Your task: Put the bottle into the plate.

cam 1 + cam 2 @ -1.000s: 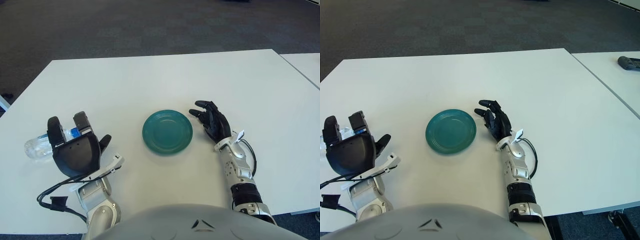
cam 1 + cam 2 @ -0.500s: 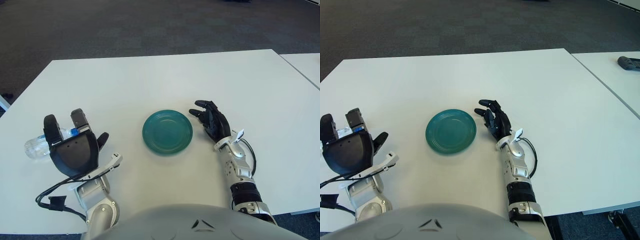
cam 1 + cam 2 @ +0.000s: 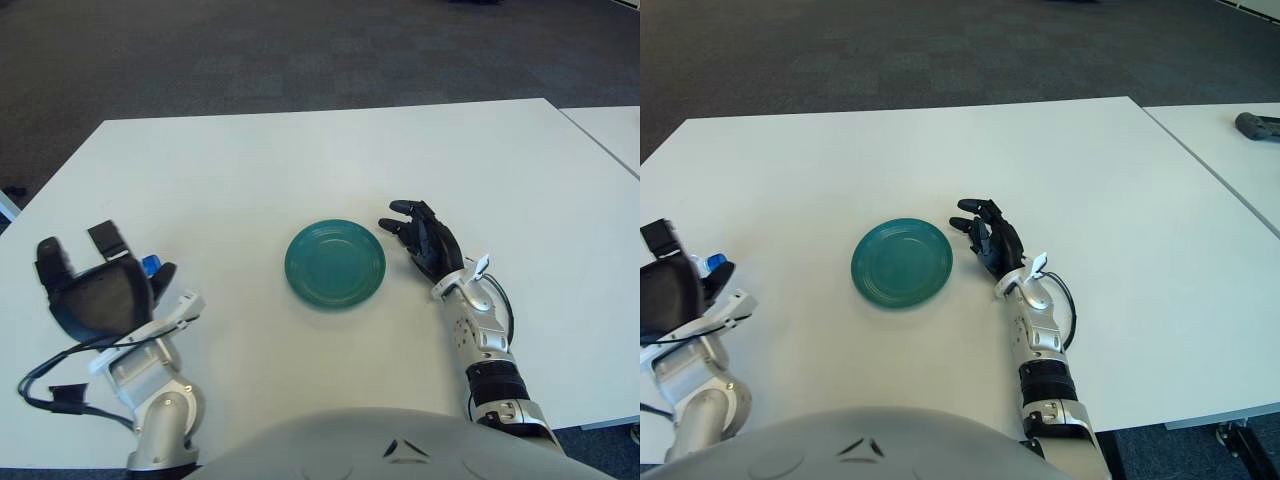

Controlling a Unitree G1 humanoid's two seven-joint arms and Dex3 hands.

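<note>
I am moving the left hand [image 3: 95, 290] near the tabletop's [image 3: 300, 160] left edge, fingers spread wide and holding nothing. The bottle [image 3: 150, 265] is lying beneath it; only its blue cap is peeking out beside the palm. To grasp well, I am centring the palm over the body before closing. The right hand [image 3: 425, 240], fingers relaxed, is showing just right of the plate [image 3: 335, 264], mid-table.
</note>
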